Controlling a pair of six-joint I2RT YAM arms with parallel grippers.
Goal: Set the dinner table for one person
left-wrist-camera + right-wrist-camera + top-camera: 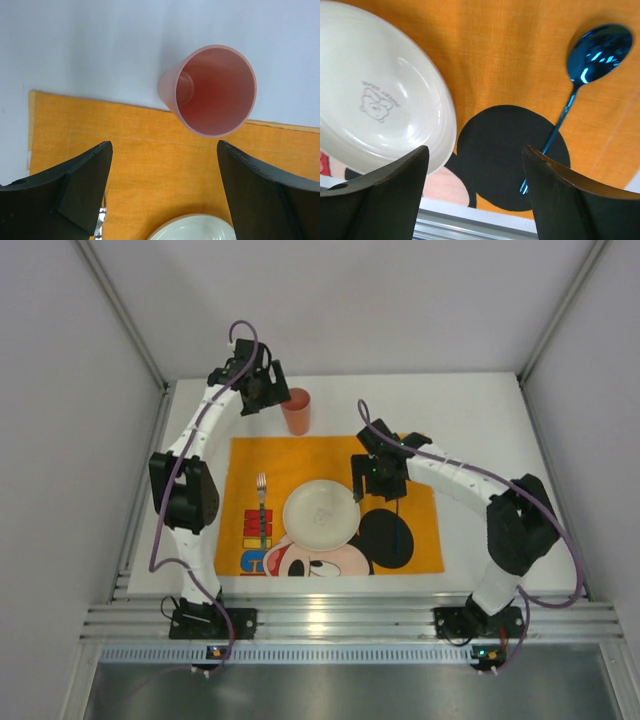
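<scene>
The white dinner table (480, 420) carries an orange cartoon-mouse mat (250, 460). On the mat lie a white plate (320, 513), a fork (262, 508) to its left and a blue spoon (398, 522) to its right. A pink cup (296, 410) stands upright at the mat's far edge. My left gripper (266, 392) hovers open and empty just left of the cup (215, 92). My right gripper (376, 480) is open and empty above the mat, between the plate (380, 100) and the spoon (597, 52).
Grey walls enclose the table on three sides. An aluminium rail (340, 620) runs along the near edge, and shows in the right wrist view (470, 225). The left wrist view shows the plate's rim (195, 229) and the fork's tines (100, 222).
</scene>
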